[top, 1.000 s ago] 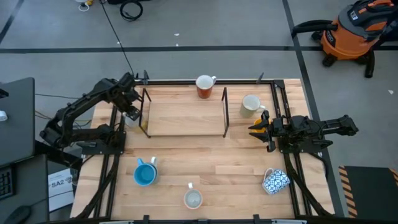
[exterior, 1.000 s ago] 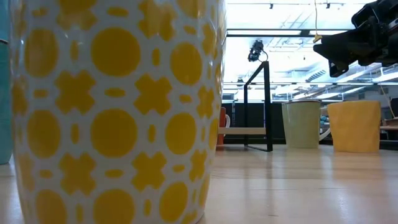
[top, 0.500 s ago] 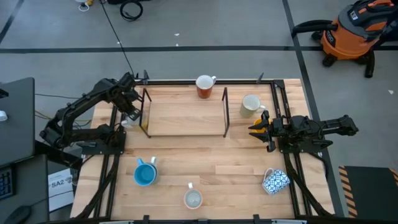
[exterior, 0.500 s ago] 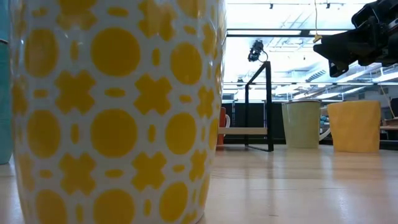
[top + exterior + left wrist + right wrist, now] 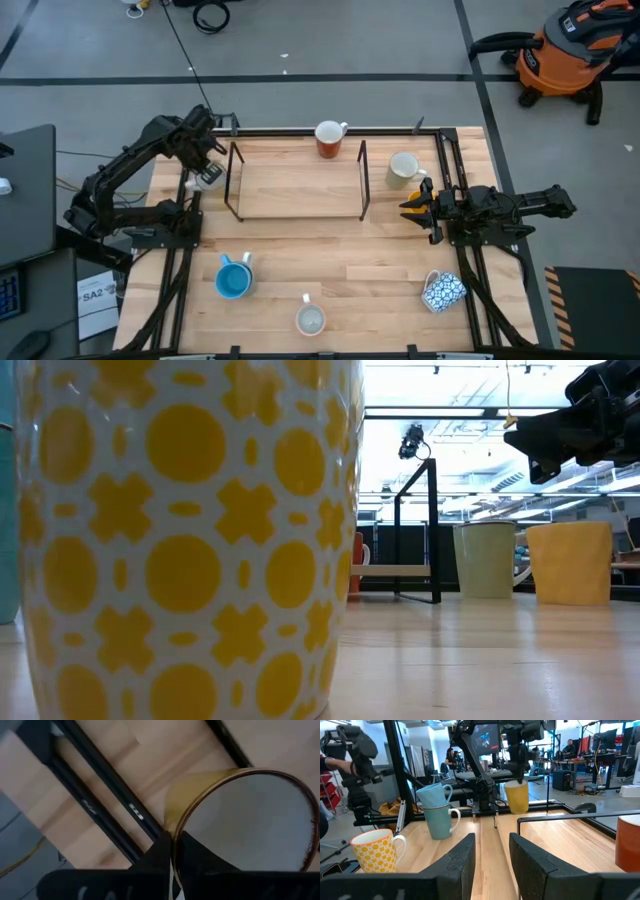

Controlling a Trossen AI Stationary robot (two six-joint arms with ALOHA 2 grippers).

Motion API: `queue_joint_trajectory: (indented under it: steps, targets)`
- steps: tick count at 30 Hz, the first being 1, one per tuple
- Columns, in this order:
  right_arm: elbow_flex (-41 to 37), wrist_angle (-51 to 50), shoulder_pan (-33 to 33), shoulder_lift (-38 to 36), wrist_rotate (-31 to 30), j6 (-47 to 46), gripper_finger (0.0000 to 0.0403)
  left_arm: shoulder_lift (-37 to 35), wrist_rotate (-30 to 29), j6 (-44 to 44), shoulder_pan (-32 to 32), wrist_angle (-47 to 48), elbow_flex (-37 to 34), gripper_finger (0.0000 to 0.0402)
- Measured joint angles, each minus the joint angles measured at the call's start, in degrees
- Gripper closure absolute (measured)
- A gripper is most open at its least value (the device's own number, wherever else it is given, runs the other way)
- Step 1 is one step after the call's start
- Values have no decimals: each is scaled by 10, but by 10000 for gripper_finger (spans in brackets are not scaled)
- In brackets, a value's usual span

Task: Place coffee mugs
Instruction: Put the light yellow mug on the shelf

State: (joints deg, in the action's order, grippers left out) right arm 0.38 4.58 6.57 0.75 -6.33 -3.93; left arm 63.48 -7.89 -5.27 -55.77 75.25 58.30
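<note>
A plain yellow mug (image 5: 250,815), pale inside, is at the table's far left, beside the left post of the black rack (image 5: 298,186). My left gripper (image 5: 205,168) is shut on this mug, which looks upright in the right wrist view (image 5: 516,796). My right gripper (image 5: 408,207) waits open right of the rack, nothing between its fingers (image 5: 465,855). On the table stand a red-brown mug (image 5: 328,140), a pale green mug (image 5: 404,170), blue mugs (image 5: 232,278), a blue-and-white mug (image 5: 443,291) and a yellow-patterned mug (image 5: 311,320). My left gripper pinches the yellow mug's rim (image 5: 171,826), one finger inside the mug and one (image 5: 159,851) outside against the yellow wall. The fingers come from above, pointing down. Whether the mug's base is clear of the table I cannot tell.
The rack's two black end frames and its wooden shelf fill the far middle of the table. Black rails (image 5: 183,255) run along both sides. The yellow-patterned mug fills the left of the low view. There, another yellow mug (image 5: 570,563) stands under a dark gripper.
My left gripper has drawn a little toward the table's far edge. The yellow mug at its fingertips has shifted with it, away from its spot by the rack's left post.
</note>
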Motion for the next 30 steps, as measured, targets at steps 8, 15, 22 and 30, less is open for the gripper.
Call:
queue_joint_trajectory:
  steps: [8,15,22,30]
  targets:
    - [0,0,0,0,0,0,278,0,-1,16,0,29,94,379]
    - [0,0,0,0,0,0,278,0,-2,16,0,54,137,379]
    - [0,0,0,0,0,0,278,0,-13,-4,0,88,224,378]
    - [0,0,0,0,0,0,278,0,-15,-4,0,64,355,377]
